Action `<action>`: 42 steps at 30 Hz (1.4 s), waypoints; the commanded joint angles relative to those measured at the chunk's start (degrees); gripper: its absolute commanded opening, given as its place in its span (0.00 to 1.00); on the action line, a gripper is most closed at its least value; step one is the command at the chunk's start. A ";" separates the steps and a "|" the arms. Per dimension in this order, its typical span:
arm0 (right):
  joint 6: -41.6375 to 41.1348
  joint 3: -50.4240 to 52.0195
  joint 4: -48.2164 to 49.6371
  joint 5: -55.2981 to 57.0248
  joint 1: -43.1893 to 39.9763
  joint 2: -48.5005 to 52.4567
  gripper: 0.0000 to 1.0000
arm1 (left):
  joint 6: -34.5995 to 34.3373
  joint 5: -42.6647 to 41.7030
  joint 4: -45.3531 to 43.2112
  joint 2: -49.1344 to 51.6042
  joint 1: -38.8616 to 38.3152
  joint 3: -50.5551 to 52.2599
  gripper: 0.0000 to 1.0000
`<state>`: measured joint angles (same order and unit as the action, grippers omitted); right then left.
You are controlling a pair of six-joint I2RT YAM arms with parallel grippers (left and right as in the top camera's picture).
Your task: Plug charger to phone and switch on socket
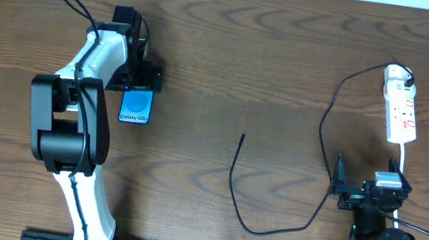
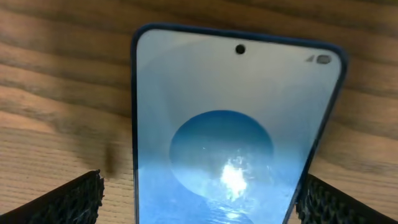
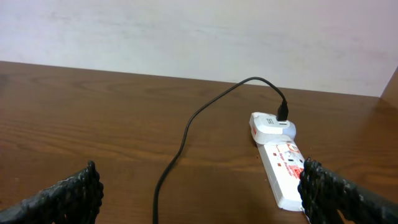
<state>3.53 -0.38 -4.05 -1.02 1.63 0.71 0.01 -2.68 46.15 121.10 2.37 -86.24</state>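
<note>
Over phone (image 1: 135,107), left gripper (image 2: 205,202) spread, seemingly readying grasp; right gripper (image 3: 205,196) spread near socket (image 1: 401,108); charger tip (image 1: 243,138) loose on counter (image 1: 207,52), needs fetching.

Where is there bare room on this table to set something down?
The brown wooden table lies bare between the blue-screened smartphone and the free tip of the thin black charger cable, and along the far edge. The right side is crowded: cable, white power strip and right pincer cluster there. The left pincer hovers over the smartphone.
</note>
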 commanded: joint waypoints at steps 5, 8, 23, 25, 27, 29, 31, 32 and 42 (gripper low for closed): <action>-0.50 0.04 -0.28 0.46 -0.13 -0.33 0.99 | -0.22 -0.07 0.22 0.76 0.00 1.01 0.98; -0.50 0.04 -0.28 0.46 -0.13 -0.33 0.99 | -0.22 -0.09 0.22 0.76 -0.28 1.01 0.98; -0.50 0.04 -0.28 0.46 -0.13 -0.33 0.99 | -0.04 0.76 0.00 0.76 -1.44 1.01 0.98; -0.50 0.04 -0.28 0.46 -0.13 -0.33 0.99 | -0.04 0.74 0.09 0.76 -1.44 1.03 0.98; -0.50 0.04 -0.28 0.46 -0.13 -0.33 0.99 | -0.04 0.74 0.04 0.76 -1.44 1.25 0.98; -0.50 0.04 -0.28 0.46 -0.13 -0.33 0.99 | -0.02 0.74 -0.22 0.76 -1.44 1.81 0.98; -0.50 0.04 -0.28 0.46 -0.13 -0.33 0.99 | -0.02 0.76 -0.37 0.76 -1.44 2.23 0.98; -0.50 0.04 -0.28 0.44 -0.13 -0.33 0.99 | -0.02 0.74 -0.50 0.76 -1.44 2.49 0.98; -0.50 0.04 -0.28 0.46 -0.13 -0.33 0.99 | -0.02 0.74 -2.99 0.76 -1.44 5.46 0.98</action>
<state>3.53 -0.38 -4.05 -1.02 1.63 0.71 0.01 -3.36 43.53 120.31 0.73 -83.40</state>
